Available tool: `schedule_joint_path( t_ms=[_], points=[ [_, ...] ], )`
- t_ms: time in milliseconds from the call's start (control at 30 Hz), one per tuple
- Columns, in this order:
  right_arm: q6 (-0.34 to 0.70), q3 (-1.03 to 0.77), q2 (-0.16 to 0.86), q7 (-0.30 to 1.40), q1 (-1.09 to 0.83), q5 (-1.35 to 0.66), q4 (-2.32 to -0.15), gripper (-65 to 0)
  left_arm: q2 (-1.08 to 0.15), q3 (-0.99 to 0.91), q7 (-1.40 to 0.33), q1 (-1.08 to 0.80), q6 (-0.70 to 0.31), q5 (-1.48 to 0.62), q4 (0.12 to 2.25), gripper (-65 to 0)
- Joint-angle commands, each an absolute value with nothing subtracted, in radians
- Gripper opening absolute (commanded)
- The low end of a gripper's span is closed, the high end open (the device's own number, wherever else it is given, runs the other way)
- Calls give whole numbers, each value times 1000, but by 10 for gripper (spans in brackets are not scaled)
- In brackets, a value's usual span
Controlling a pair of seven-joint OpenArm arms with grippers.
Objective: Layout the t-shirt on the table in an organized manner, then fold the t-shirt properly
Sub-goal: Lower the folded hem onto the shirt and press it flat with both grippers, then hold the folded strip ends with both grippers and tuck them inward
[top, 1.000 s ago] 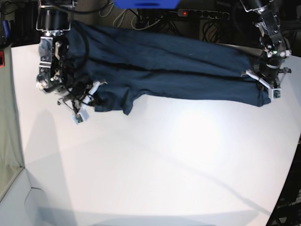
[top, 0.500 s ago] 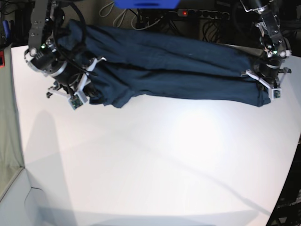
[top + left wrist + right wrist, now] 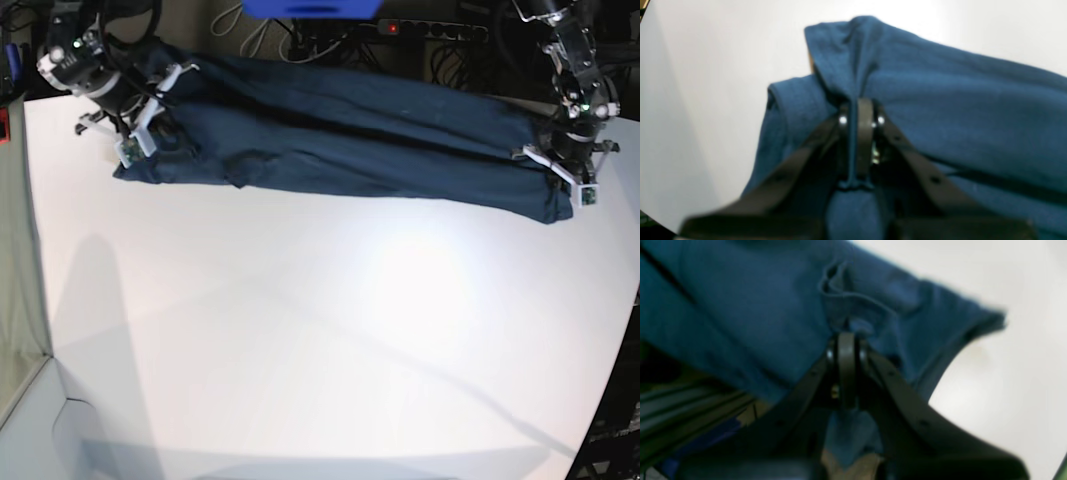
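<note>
Navy cloth, the t-shirt (image 3: 340,150), lay bunched in a long band across the far side of the white table (image 3: 320,320). Left gripper (image 3: 858,103): closed, pinching a fold near one end. Right gripper (image 3: 140,150): closed at the other end, apparently gripping cloth. Step in hand, judged: laying out, folding not begun. Next move called for both grippers to open and let go of the ends.

Base view high, facing down across the whole table (image 3: 330,330) — wrist views close, each over one far-edge end.
</note>
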State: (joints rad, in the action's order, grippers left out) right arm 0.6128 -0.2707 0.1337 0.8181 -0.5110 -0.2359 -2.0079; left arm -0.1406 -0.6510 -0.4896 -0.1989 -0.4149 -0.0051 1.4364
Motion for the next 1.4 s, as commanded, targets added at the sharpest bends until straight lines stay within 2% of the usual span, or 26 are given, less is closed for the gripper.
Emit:
schedule_joint_path(
  t_ms=[0, 300, 600, 667, 867, 967, 1100, 1367],
  points=[
    [615, -292, 142, 788, -515, -242, -2025, -650, -151, -656, -492, -199, -414, -1, 1452, -650],
    [615, -302, 140, 734, -512, -242, -1940, -650, -151, -651, -492, -243, -414, -1, 1461, -650],
    [615, -302, 127, 716, -430, -237, -1768, -650, -159, -650, -510, -266, -414, -1, 1461, -639],
    [615, -302, 127, 716, -429, -237, -1747, -628, -162, -651, -558, -262, -414, -1, 1461, -593],
    [615, -300, 127, 716, -429, -237, -1741, -423, -156, -653, -595, -263, -414, -1, 1497, -357],
    [615, -300, 127, 716, -427, -237, -1742, -373, -145, -654, -598, -271, -414, -2, 1572, -277],
    [615, -298, 127, 716, -412, -237, -1742, -377, -117, -659, -599, -292, -414, -2, 1701, -227],
    [615, -298, 127, 716, -410, -240, -1742, -377, -142, -661, -599, -337, -414, -2, 1698, -226]
  ],
)
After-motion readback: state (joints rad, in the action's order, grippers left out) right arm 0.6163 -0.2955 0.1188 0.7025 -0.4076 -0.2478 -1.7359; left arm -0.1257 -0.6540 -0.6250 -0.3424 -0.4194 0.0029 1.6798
